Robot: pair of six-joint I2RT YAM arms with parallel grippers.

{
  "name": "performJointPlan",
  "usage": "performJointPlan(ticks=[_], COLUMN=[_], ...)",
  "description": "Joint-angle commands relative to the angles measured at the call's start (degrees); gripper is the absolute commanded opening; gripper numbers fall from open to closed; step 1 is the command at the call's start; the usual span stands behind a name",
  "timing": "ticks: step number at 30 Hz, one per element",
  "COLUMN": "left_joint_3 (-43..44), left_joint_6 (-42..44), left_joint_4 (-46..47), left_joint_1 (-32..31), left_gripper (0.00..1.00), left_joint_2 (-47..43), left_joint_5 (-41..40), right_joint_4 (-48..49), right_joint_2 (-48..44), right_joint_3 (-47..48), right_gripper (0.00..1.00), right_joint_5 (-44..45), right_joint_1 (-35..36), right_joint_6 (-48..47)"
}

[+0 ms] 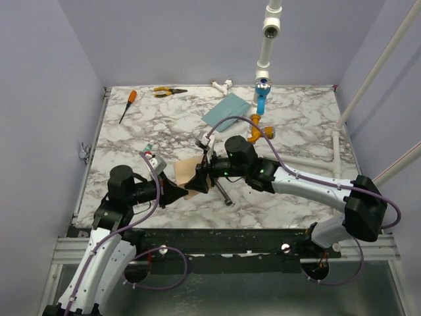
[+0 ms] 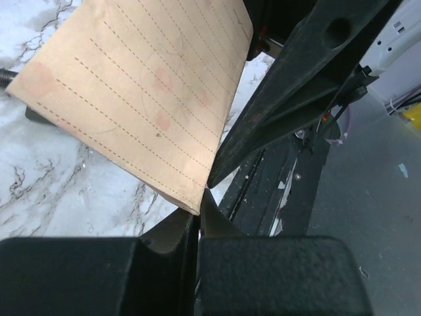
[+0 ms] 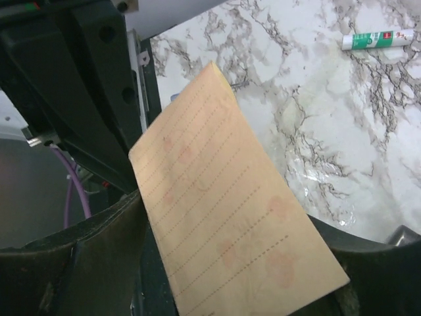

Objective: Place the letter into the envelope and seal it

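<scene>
The tan lined letter (image 1: 186,176) is held above the marble table between my two grippers. My left gripper (image 1: 179,194) is shut on one corner of it; in the left wrist view the jaws (image 2: 198,209) pinch that corner of the letter (image 2: 138,92). My right gripper (image 1: 201,182) is open. In the right wrist view the letter (image 3: 223,217) lies across the gap between its spread fingers (image 3: 108,257). The teal envelope (image 1: 227,110) lies flat at the far middle of the table, well away from both grippers.
A glue stick (image 1: 147,149) (image 3: 378,41) lies left of the letter. An orange screwdriver (image 1: 128,104) and pliers (image 1: 168,91) are at the far left. Blue (image 1: 262,95) and orange (image 1: 260,130) pipe fittings stand behind the right arm. A dark metal tool (image 1: 223,192) lies under it.
</scene>
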Motion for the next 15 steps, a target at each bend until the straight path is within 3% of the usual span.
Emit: performJointPlan(ticks=[1,5,7,15], left_joint_3=[1.84,1.88,1.93,2.15], left_joint_6=[3.97,3.99,3.81,3.67], left_joint_4=[0.70,0.74,0.77,0.76], left_joint_1=[0.40,0.41,0.45,0.44], left_gripper=[0.00,0.00,0.00,0.00], left_joint_2=[0.32,0.45,0.66,1.29], left_joint_5=[2.83,2.89,2.38,2.04], right_joint_4=[-5.18,-7.28,-8.48,-12.69], right_joint_2=[-1.48,-3.02,-3.55,-6.73], right_joint_3=[1.61,2.09,2.82,2.53], right_gripper=[0.71,0.76,0.83,0.84], right_joint_5=[0.67,4.21,4.10,4.40], right_joint_1=[0.31,0.31,0.31,0.36], right_joint_6=[-4.14,-6.27,-7.16,-13.42])
